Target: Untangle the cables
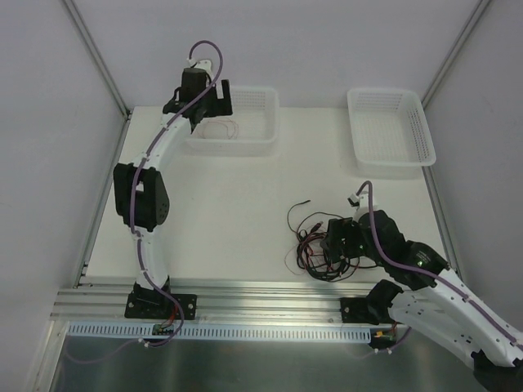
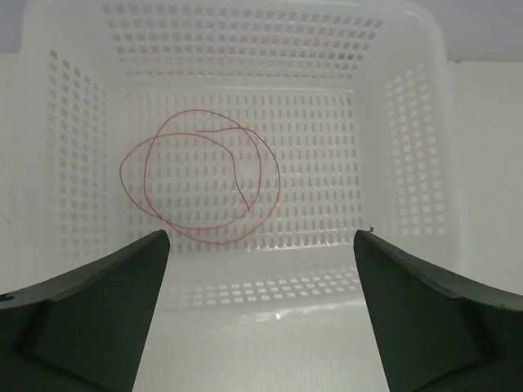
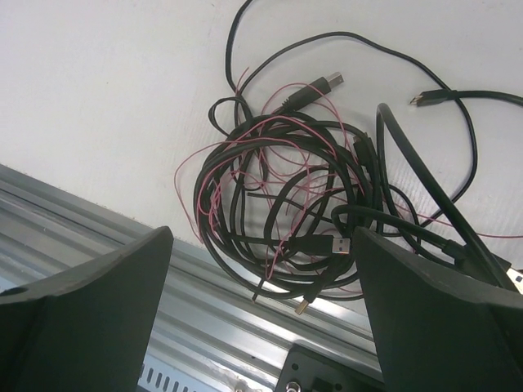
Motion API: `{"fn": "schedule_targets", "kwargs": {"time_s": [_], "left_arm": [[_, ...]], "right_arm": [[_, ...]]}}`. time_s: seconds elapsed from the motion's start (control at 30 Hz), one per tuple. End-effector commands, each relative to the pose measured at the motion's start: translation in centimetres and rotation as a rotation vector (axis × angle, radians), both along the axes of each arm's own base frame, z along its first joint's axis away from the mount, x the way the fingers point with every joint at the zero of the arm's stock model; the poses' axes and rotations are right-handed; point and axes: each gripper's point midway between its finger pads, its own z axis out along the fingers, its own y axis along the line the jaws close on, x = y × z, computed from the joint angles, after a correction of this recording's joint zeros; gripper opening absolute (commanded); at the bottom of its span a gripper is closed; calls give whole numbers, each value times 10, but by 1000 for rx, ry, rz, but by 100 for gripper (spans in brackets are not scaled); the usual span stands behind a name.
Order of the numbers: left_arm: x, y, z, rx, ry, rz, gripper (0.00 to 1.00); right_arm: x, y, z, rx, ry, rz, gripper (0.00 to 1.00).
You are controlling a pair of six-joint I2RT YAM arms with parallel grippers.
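Note:
A tangle of black cables (image 1: 317, 245) with plugs, laced with fine red-pink wire, lies at the table's near right. My right gripper (image 1: 333, 245) hangs right over it, open; in the right wrist view the heap (image 3: 315, 243) lies between and beyond the spread fingers (image 3: 263, 235), which touch none of it. One red-pink cable (image 2: 279, 186) lies alone in loose loops on the floor of the left white basket (image 1: 274, 114). My left gripper (image 1: 214, 104) is held above that basket, open (image 2: 261, 237) and holding nothing.
A second white basket (image 1: 392, 167) stands at the back right. An aluminium rail (image 1: 261, 298) runs along the table's near edge, just beside the tangle (image 3: 163, 269). Grey walls close the table on the left, back and right.

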Motion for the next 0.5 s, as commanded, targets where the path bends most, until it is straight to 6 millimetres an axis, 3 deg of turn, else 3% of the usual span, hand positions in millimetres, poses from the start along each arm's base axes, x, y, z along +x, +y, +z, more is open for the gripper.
{"fn": "schedule_targets", "kwargs": {"time_s": [0.0,0.03,0.07,0.1,0.13,0.17,0.2,0.23,0.27,0.33,0.37,0.47], "left_arm": [[-45,-9,101,-140,-167,-44,99],[-56,-16,99,-161,-145,-66,99],[-73,-18,113,-200,-156,-72,99],[-87,-24,89,-210,-95,-85,99],[-99,-29,84,-223,-71,-102,99],[-121,-46,92,-262,-64,-155,99],[-138,-52,66,-269,4,-170,99],[-152,-60,59,-284,31,-194,99],[-180,-77,43,-296,90,-239,99],[-210,-92,27,-303,143,-275,99],[-241,-106,7,-301,200,-315,99],[-290,-128,-29,-283,304,-398,98]], "right_arm": [[10,1,4,-10,-22,-30,97],[10,-1,2,-21,-18,-38,97],[11,-3,0,-26,-11,-58,97],[11,-4,-1,-31,-4,-65,97],[11,-3,-4,-35,7,-70,97],[10,-3,-6,-36,17,-70,97],[9,-2,-9,-31,31,-78,97],[8,0,-13,-37,50,-75,97],[9,1,-14,-33,56,-79,97],[6,4,-23,-35,99,-84,98],[6,6,-24,-29,106,-85,98],[6,9,-33,-31,135,-94,98]]}}
